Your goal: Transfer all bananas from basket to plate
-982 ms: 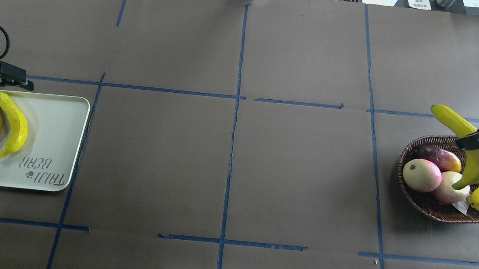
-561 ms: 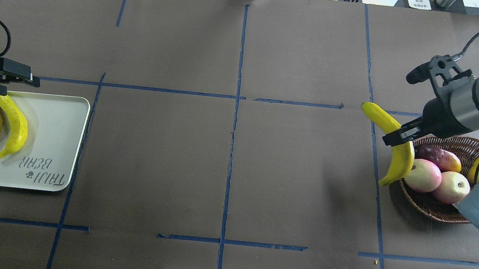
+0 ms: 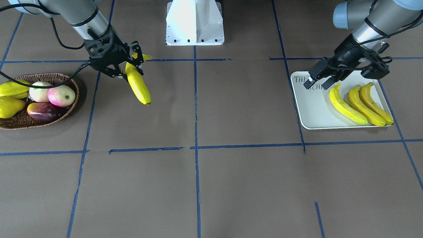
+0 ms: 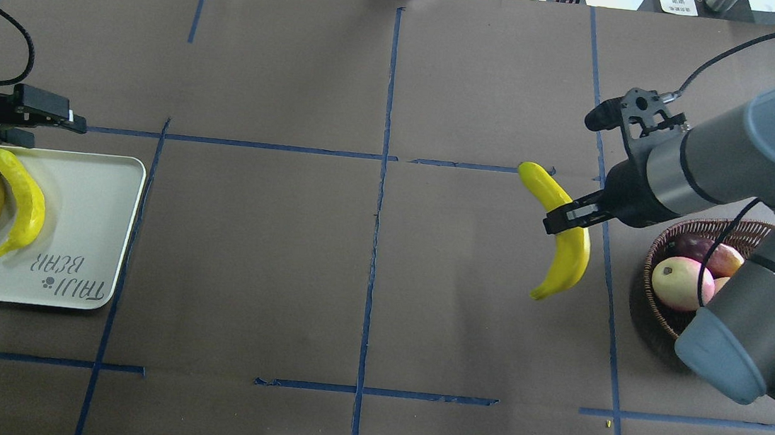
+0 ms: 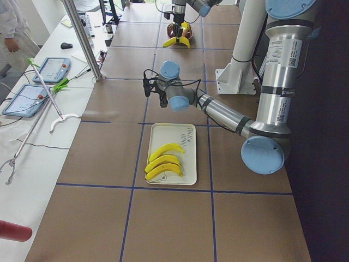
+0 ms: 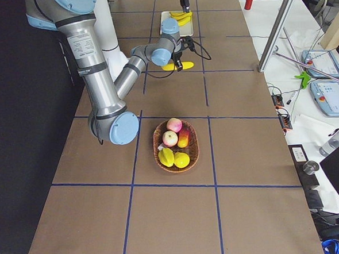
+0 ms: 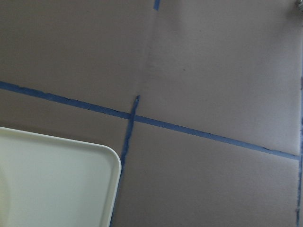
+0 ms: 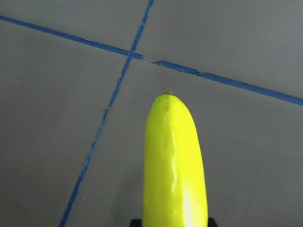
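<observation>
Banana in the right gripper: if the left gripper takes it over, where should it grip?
On the banana, probably the longer free end beyond the right gripper, closing across its slim width from the plate side; the shorter end leaves less room.

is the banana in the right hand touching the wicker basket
Apart. The overhead view shows bare brown table between the long bright-yellow banana and the dark brown wicker basket.

The left arm (image 3: 380,16) and right arm (image 4: 720,164) are silver-grey tubes with pale blue joint caps. The left gripper (image 3: 317,85) and right gripper (image 3: 132,71) are black, with thin black cables (image 4: 31,59). The base (image 3: 195,23) is white.
</observation>
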Controlling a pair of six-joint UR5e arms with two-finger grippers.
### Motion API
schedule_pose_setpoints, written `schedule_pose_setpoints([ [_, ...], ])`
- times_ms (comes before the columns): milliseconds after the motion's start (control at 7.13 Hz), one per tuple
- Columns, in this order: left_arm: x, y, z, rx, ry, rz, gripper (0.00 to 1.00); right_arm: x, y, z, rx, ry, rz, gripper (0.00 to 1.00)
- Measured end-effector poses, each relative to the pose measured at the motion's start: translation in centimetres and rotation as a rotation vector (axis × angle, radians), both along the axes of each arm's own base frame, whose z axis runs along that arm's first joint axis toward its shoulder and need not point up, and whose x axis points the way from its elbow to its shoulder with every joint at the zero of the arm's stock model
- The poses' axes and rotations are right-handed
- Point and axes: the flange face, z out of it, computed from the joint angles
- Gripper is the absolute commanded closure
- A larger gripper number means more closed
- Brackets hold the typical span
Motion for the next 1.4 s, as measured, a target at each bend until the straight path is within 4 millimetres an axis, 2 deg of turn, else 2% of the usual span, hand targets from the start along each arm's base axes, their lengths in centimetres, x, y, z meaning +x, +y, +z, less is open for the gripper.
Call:
schedule_pose_setpoints([
  [281,4.9,0.1,-6.2,-0.092,0.109,0.018,0.01,-3.2,1.4,-2.9,0.013,-0.022,0.027,0.96],
  [421,6.4,0.1,-8.8,-0.128,0.148,0.023,0.01,-4.3,1.8,-4.1,0.016,-0.033,0.039,0.97],
  [702,8.8,0.3,-12.5,-0.168,0.167,0.043,0.01,-7.7,2.7,-7.1,0.015,-0.055,0.079,0.97],
  [842,10.1,0.2,-14.5,-0.197,0.151,0.052,0.01,-9.3,3.7,-8.4,0.033,-0.063,0.102,0.97],
  [982,11.4,0.4,-15.9,-0.229,0.134,0.061,0.01,-10.6,4.9,-9.5,0.051,-0.071,0.122,0.96],
  [1403,14.8,0.4,-16.8,-0.271,0.106,0.086,0.01,-14.1,8.0,-12.0,0.119,-0.08,0.18,0.96],
])
